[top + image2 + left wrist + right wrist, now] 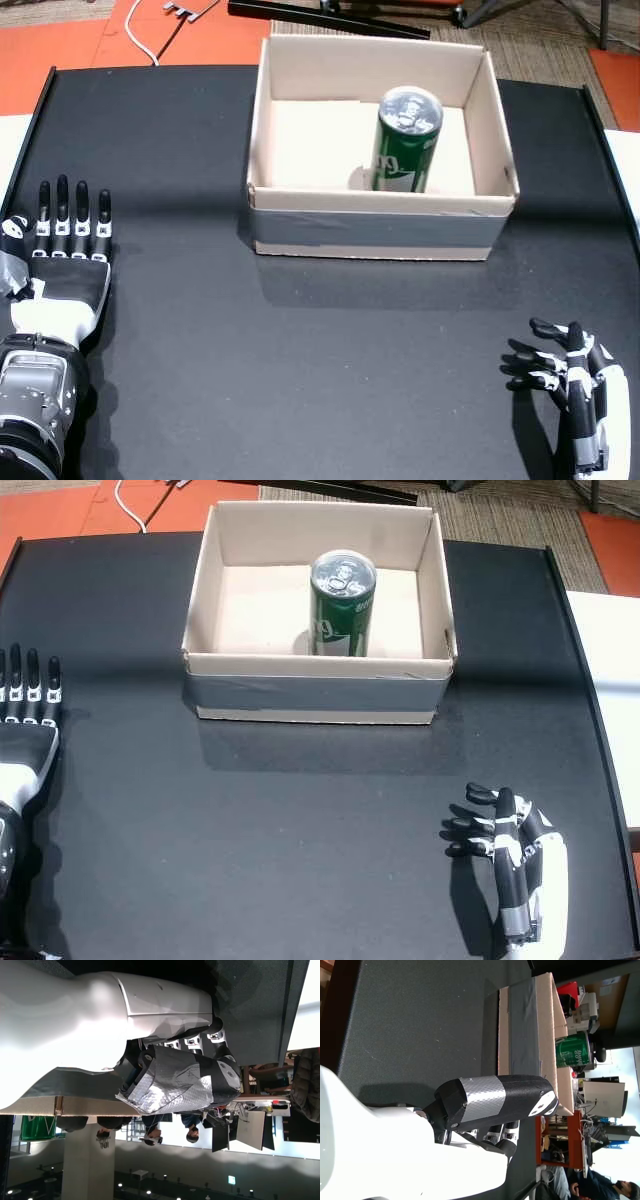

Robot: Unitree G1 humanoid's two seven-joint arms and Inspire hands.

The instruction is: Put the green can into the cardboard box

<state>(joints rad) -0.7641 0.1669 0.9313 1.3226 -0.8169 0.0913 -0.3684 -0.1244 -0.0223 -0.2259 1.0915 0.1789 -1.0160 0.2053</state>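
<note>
The green can [406, 139] [342, 605] stands upright inside the cardboard box [380, 232] [310, 698] at the far middle of the black table, in both head views. Its top pokes above the box rim in the right wrist view, green can [574, 1050]. My left hand [62, 262] [25, 730] lies flat at the left edge, fingers straight and apart, holding nothing. My right hand [575, 385] [515, 855] rests on its side near the front right, fingers loosely curled and spread, empty. Both hands are far from the box.
The black table [300, 370] has raised edges at left and right. Orange floor and a white cable [145, 35] lie beyond the far edge. White surfaces [605, 680] flank the table. People stand far off in the left wrist view.
</note>
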